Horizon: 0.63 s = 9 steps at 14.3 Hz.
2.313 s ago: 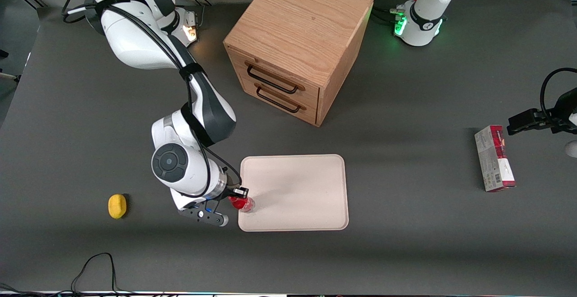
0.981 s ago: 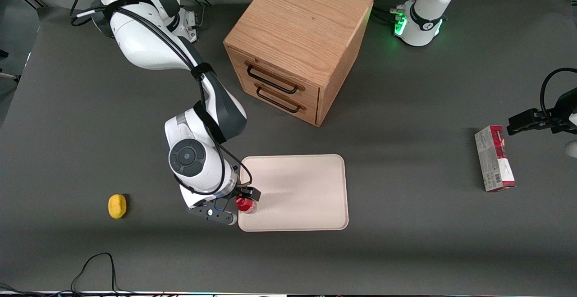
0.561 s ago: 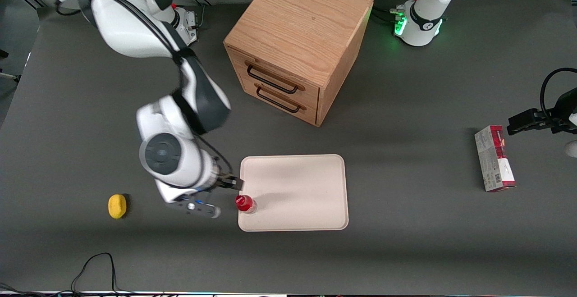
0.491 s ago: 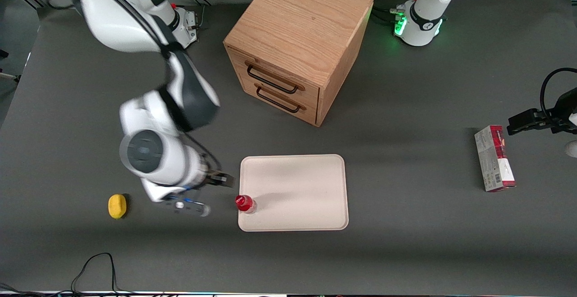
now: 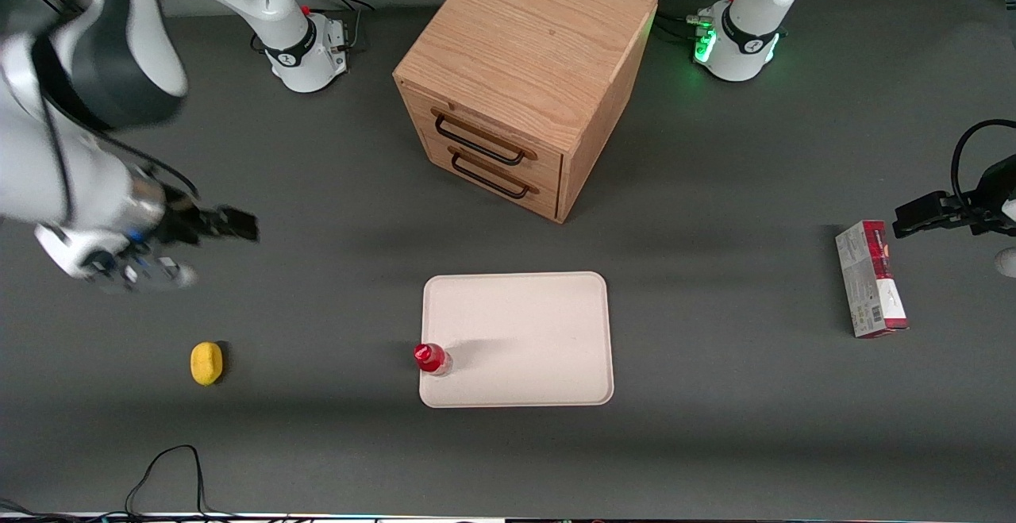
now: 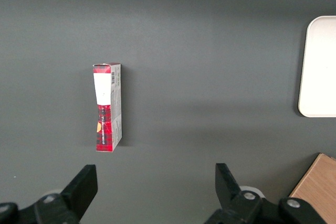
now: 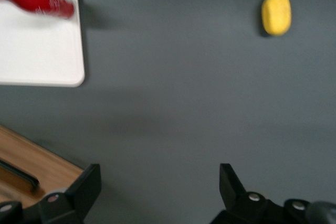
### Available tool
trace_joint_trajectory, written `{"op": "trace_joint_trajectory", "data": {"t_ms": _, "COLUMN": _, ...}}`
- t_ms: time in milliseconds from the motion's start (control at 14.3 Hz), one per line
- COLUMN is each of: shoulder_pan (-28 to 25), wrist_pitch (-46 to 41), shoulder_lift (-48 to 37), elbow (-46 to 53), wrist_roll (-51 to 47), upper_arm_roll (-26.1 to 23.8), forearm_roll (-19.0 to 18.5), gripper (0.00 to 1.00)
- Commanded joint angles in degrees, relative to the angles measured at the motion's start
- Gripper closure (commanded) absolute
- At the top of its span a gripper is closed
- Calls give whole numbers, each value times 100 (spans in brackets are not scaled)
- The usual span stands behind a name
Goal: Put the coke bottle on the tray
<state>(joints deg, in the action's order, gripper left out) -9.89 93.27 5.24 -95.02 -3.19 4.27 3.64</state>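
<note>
black-fingered, the hand (image 5: 202,229) hangs above the bare worktop (image 5: 317,444) with its fingers apart and holding nothing. well away from it, toward the parked arm's end, the coke bottle (image 5: 431,359) stands upright on the tray (image 5: 532,332), at the edge nearest the hand.

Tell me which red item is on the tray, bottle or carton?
The coke bottle, upright at the tray edge. The carton lies on the table. Gripper is open, away.
</note>
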Motion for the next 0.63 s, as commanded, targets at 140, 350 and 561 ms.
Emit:
{"op": "trace_joint_trajectory", "data": {"t_ms": 140, "shoulder_pan": -198, "wrist_pitch": 60, "shoulder_lift": -1024, "elbow": -905, "wrist_roll": 371, "upper_arm_roll": 153, "forearm_roll": -55, "gripper": 0}}
{"op": "trace_joint_trajectory", "data": {"t_ms": 350, "shoulder_pan": 311, "wrist_pitch": -239, "shoulder_lift": -1156, "elbow": -861, "wrist_roll": 380, "upper_arm_roll": -126, "forearm_roll": -56, "gripper": 0}}
{"op": "trace_joint_trajectory", "data": {"t_ms": 561, "shoulder_pan": 575, "wrist_pitch": -248, "shoulder_lift": -1078, "elbow": -738, "wrist_roll": 363, "upper_arm_roll": -496, "forearm_roll": -38, "gripper": 0}}
